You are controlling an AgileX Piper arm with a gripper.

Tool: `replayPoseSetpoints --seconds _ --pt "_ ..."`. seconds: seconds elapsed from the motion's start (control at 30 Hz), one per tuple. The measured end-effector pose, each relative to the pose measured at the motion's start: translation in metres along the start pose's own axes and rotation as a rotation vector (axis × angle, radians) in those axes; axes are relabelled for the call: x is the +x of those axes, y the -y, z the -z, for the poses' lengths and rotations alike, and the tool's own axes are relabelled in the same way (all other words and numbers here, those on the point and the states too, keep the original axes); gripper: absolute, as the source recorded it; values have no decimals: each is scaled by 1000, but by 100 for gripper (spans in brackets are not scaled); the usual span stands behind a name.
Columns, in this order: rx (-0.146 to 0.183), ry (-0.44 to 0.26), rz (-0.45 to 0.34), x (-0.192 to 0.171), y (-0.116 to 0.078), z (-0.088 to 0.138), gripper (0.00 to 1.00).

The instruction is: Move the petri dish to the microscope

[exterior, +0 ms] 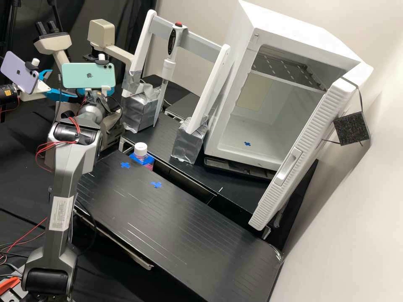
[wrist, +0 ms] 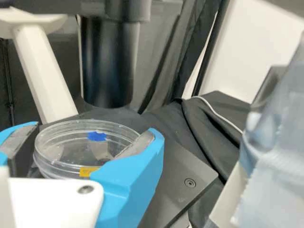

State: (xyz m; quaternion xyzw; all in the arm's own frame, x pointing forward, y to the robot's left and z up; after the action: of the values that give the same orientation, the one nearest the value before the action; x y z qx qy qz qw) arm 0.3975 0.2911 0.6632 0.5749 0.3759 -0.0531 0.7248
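Observation:
In the high view the gripper (exterior: pixel 95 105) is at the back left by the microscope (exterior: pixel 101 33), marked on its wrist part, behind a green phone. In the wrist view the gripper (wrist: pixel 93 135) has its two blue fingers on opposite sides of the clear round petri dish (wrist: pixel 61 154), shut on it. The dish lies over the dark stage plate (wrist: pixel 166 199) of the microscope, near the hanging black cylinder (wrist: pixel 108 61). Whether its underside touches the stage cannot be told. A blue mark (wrist: pixel 97 136) shows through the dish.
A white-capped bottle (exterior: pixel 141 150) stands behind the front bench (exterior: pixel 201 235). A white frame with a pipette (exterior: pixel 168 67) is right of the microscope, and an open white cabinet (exterior: pixel 268 121) farther right. A second arm's purple phone (exterior: pixel 19 72) is close at the left.

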Motion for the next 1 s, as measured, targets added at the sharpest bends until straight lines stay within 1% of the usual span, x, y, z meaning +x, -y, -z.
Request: replayPoseSetpoints --seconds 0.23,0.37,0.53,0.63,0.7,1.0 --pt "-2 2 -8 11 0 1 0" --pt "7 12 -13 17 0 2 0" --pt "14 14 -7 26 5 5 0" --pt "14 16 -1 30 9 3 0" --pt "21 17 -1 31 10 3 0" --pt "20 21 6 38 16 1 0"
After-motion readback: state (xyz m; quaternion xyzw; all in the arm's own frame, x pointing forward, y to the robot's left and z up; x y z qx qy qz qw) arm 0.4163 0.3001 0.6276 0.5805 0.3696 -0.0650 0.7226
